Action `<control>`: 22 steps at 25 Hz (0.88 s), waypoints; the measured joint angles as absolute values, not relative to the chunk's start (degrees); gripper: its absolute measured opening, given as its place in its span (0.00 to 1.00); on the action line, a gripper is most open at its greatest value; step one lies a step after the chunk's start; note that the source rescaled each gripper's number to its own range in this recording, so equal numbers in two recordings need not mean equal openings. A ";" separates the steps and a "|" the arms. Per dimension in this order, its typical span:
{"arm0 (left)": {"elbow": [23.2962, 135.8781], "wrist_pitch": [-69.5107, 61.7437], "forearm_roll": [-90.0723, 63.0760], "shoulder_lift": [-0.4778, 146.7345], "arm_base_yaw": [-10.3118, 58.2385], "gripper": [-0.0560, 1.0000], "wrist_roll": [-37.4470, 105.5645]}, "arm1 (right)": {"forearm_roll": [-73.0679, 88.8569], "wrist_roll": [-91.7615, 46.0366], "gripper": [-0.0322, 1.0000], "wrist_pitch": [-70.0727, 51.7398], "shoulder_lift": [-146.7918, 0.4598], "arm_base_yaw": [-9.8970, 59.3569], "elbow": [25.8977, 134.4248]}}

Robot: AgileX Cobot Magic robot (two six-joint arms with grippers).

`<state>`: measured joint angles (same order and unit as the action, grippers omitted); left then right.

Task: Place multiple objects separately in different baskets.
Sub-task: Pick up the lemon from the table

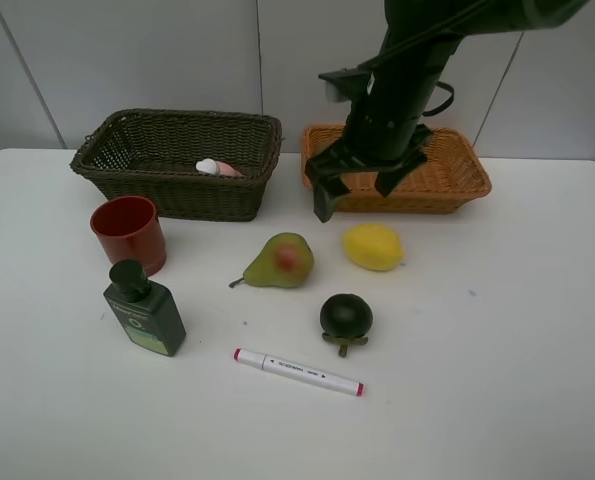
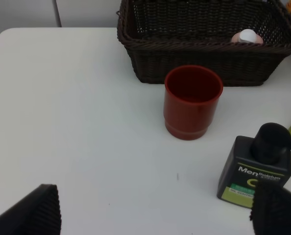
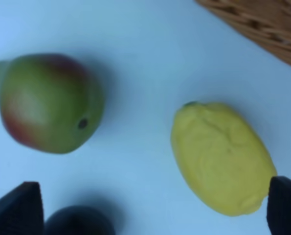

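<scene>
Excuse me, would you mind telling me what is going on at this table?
Objects are being sorted into two baskets. A pink bottle lies in the dark basket. The right pincer hangs open and empty near the lemon and pear, before the orange basket. The left pincer is open near the red cup and green bottle. Nothing is held.

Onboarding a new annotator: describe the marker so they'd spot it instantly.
On the white table, look at the near side, past the pear and the dark green round fruit. The white marker lies flat there, slanted, to the right of the dark green bottle in the high view. It is the only long, thin thing, with red at both ends.
</scene>
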<state>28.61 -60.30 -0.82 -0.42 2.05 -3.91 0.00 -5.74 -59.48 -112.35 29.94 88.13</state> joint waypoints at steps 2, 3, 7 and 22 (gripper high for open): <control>28.61 -60.30 -0.82 -0.42 2.05 1.00 -3.91 | 0.00 -9.82 1.00 -57.46 -110.94 30.01 85.20; 28.61 -60.30 -0.82 -0.42 2.05 1.00 -3.91 | 0.43 -11.67 1.00 -55.90 -110.09 30.01 83.39; 28.61 -60.30 -0.82 -0.42 2.05 1.00 -3.91 | 0.73 -20.05 1.00 -51.84 -107.79 30.01 77.72; 28.61 -60.30 -0.82 -0.42 2.05 1.00 -3.91 | -6.85 -27.88 1.00 -44.42 -109.61 30.01 75.53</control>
<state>28.61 -60.30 -0.82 -0.42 2.05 -3.91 -6.85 -27.88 -44.42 -109.61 30.01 75.53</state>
